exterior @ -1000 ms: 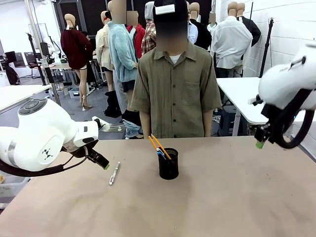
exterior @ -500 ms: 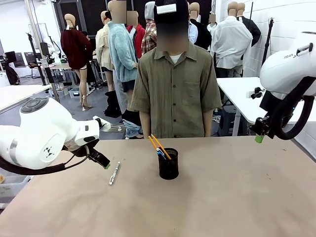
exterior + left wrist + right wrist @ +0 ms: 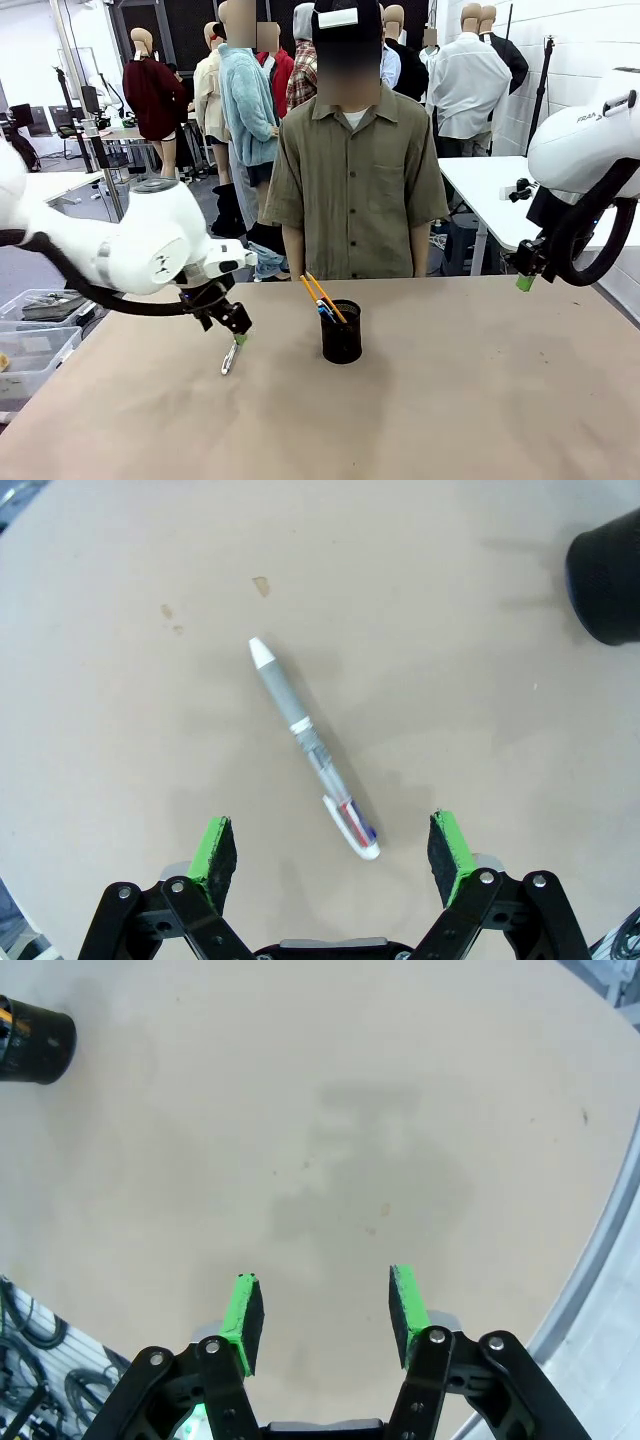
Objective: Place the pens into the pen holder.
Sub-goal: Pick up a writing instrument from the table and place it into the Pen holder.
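l gripper (image 3: 335, 840): i see jaws wide open, empty, over pen (image 3: 310, 745)
pen: flat on table (image 3: 470, 410), left of cup (image 3: 341, 334), nearer far edge
cup: pencils (image 3: 322, 293) inside
r gripper (image 3: 322, 1305): part open, empty, above far right corner

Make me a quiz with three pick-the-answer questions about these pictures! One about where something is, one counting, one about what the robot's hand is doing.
1. Where is the silver pen?
A) in a person's hand
B) flat on the table
C) on the floor

2. How many yellow-orange pencils poke out of the pen holder?
A) two
B) five
C) none

3. The left gripper is:
A) shut on the pen
B) open above the pen
C) shut on the pen holder

Answers:
1 B, it lies on the bare tabletop.
2 A, two slanted sticks rise from the rim.
3 B, its green pads stand wide apart with the pen lying below.
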You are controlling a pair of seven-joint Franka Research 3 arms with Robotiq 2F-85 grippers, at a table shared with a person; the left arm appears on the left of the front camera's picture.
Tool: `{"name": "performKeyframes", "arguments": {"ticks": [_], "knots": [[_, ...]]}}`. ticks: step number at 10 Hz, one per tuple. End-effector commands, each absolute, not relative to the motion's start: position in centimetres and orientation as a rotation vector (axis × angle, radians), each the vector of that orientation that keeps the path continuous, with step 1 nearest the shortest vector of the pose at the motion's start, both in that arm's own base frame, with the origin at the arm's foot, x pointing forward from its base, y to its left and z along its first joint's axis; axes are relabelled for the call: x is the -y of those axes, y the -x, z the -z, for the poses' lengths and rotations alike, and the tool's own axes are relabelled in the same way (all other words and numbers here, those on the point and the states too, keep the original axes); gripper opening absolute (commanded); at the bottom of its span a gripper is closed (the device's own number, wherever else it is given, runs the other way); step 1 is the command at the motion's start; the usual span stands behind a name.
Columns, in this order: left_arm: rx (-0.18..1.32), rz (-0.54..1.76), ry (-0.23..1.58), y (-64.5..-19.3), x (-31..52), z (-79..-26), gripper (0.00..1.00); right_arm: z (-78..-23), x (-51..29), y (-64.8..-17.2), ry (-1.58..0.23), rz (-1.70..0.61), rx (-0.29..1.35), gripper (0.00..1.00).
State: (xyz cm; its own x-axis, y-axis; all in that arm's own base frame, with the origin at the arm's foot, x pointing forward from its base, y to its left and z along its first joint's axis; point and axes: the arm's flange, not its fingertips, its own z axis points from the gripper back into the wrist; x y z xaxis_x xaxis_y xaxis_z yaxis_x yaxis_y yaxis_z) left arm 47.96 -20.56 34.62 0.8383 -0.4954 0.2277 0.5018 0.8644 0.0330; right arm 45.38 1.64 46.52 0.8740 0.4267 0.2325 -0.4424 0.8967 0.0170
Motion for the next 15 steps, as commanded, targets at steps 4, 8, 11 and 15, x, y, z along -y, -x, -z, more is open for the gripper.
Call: {"name": "performKeyframes", "arguments": {"ticks": [4,8,11,15], "knots": [[0.119,0.512,0.015,-50.5,21.5,-31.0,1.00,-46.1,-1.5,-45.2,-0.048,-0.458,0.240,0.64],[0.118,0.552,0.057,-51.1,20.8,-30.0,0.73,-46.1,-1.5,-45.2,-0.048,-0.458,0.240,0.64],[0.114,0.554,0.040,-51.1,20.8,-30.0,0.13,-46.1,-1.5,-45.2,-0.048,-0.458,0.240,0.64],[0.098,0.576,0.031,-50.9,20.9,-30.1,0.00,-46.1,-1.5,-45.2,-0.048,-0.458,0.240,0.64]]}}
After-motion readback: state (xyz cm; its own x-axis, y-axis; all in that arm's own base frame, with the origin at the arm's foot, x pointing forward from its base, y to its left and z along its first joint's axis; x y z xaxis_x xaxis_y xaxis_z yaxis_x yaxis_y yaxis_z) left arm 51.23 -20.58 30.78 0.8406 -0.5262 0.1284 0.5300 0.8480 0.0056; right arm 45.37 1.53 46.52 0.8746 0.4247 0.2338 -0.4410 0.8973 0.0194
